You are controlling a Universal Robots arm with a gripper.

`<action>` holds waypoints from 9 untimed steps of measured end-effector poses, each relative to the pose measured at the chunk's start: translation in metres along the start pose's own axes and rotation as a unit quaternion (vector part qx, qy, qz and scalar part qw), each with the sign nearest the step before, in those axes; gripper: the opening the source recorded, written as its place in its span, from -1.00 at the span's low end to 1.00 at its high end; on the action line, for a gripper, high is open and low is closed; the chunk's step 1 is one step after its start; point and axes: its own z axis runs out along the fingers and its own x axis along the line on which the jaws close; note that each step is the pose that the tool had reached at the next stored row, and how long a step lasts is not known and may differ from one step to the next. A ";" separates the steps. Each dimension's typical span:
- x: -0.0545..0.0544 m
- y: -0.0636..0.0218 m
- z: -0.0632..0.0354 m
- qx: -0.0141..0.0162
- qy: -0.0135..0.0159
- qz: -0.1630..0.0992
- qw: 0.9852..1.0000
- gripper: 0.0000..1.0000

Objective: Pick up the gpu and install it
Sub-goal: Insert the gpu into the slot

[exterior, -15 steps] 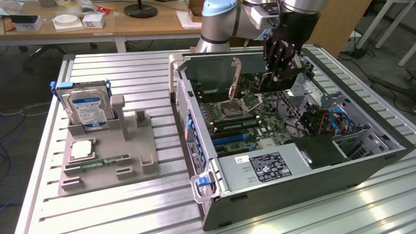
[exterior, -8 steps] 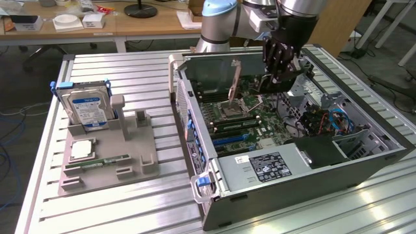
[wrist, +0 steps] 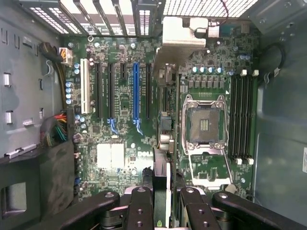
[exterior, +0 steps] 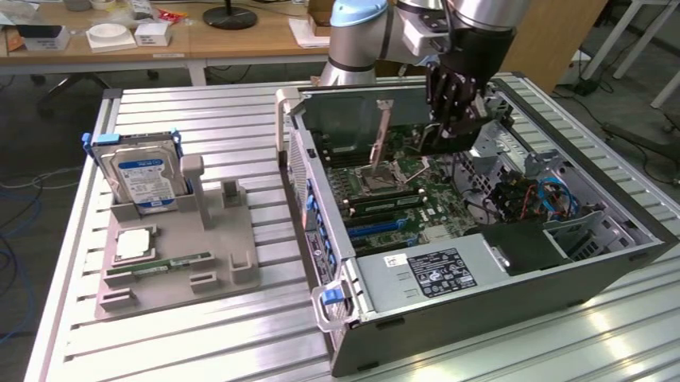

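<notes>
The claw is closed on the gpu, gripping the card by its two faces and holding it on edge inside the open computer case. In the exterior view the gpu appears as a thin, flat, dark rectangular card hanging below the black fingers. It sits over the motherboard near the case's 12 o'clock end, and the CPU socket lies at about 8 o'clock from the card. Whether the card's lower edge touches a slot cannot be determined. The wrist view presents the gpu edge-on as a narrow dark strip running away from the claw. The strip ends in a bent silver metal bracket just beside the slotted rear wall of the case. It lies between the blue expansion slot and the CPU socket, with the black memory slots beyond the socket. The exterior view additionally shows what surrounds the case. At 9 o'clock from it, a grey fixture tray rests on the slatted metal worktop. The tray carries an upright silver hard drive with a blue-white label, a flat processor chip and a slim green memory stick. The power supply, bearing a printed label, occupies the case's 6 o'clock end.
</notes>
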 end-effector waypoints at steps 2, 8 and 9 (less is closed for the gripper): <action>0.000 0.0006 0.0014 0.000 0.000 0.000 1.000 -0.47; 0.001 0.0008 0.0057 0.000 0.000 0.000 1.000 -0.47; 0.001 0.0008 0.0057 0.000 0.000 0.000 1.000 -0.47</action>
